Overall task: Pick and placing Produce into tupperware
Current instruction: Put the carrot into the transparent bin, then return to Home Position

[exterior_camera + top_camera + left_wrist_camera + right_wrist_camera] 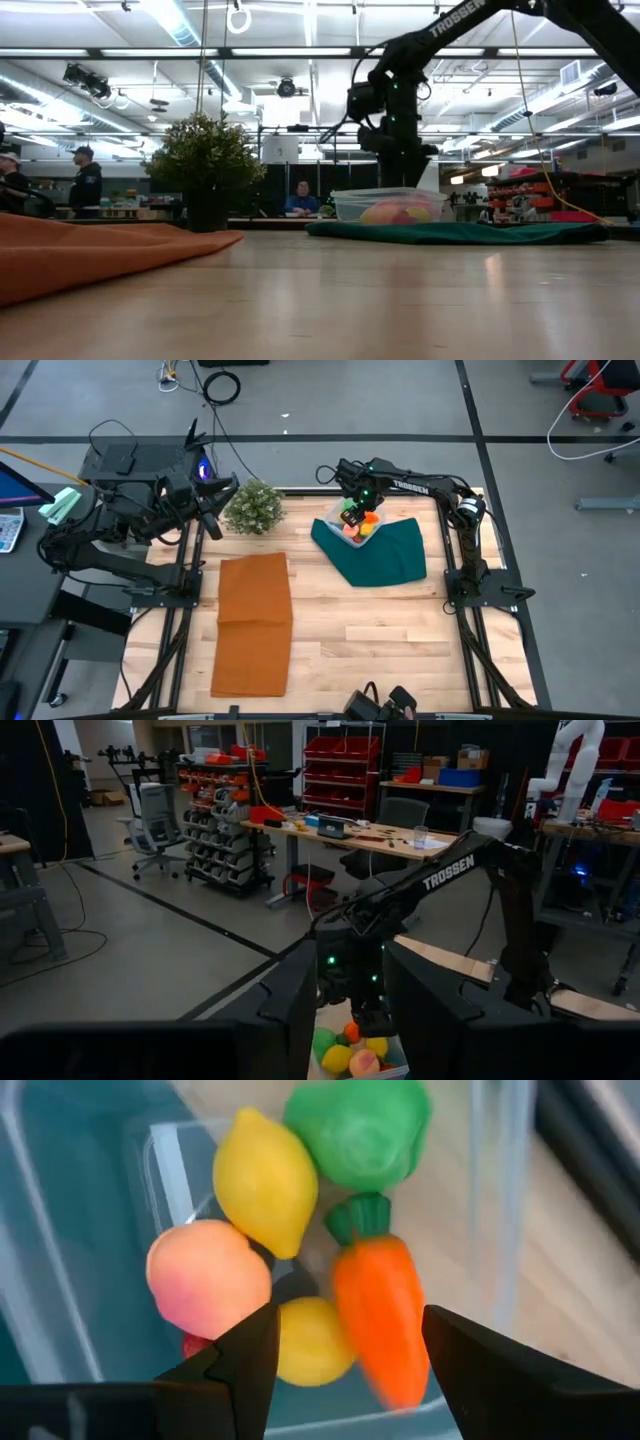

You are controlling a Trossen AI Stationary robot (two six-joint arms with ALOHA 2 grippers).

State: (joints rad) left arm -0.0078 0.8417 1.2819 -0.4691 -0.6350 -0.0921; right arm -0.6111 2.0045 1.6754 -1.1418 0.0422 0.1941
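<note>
The clear tupperware sits on a dark green cloth. Inside it lie the orange carrot, two yellow lemons, the green ball, the peach ball and a sliver of the red strawberry. My right gripper hangs open just above the box, pointing down, with its fingers on either side of the carrot and apart from it. My left gripper waits open at the table's far left, beside the plant.
A bushy potted plant stands at the far edge between the arms. An orange cloth lies on the left half of the table. Bare wood spreads across the near right. People stand in the room beyond.
</note>
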